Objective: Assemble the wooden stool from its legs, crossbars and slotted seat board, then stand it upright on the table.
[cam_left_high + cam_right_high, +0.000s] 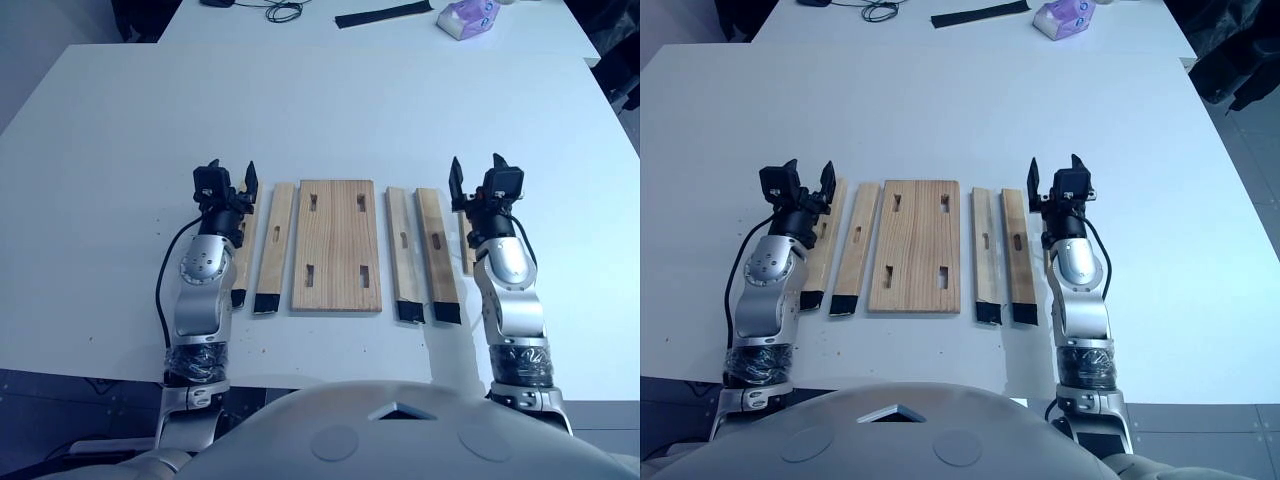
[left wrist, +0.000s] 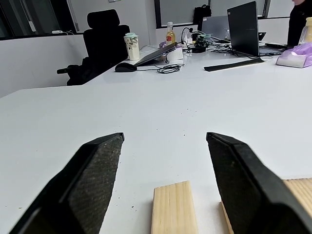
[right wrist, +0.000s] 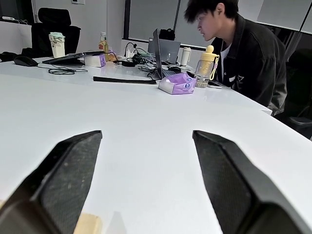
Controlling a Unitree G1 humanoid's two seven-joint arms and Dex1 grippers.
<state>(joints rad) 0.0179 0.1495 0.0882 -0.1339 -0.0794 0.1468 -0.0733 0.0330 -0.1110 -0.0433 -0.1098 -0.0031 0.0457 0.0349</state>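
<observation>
White table (image 1: 120,120): seat board (image 1: 338,245) centred, legs (image 1: 276,245) flanking, flat for pickup; left gripper (image 1: 232,176), right gripper (image 1: 478,168) spread, empty.

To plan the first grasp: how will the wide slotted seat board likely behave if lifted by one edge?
The seat board looks like solid wood, so probably stiff. It lies flat on the table, so its edge may be hard to get under. Being flat and wide, it should slide, not roll, if pushed.

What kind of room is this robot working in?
Probably an office or meeting room: long white tables, a black office chair and an open laptop on the far table.
</observation>
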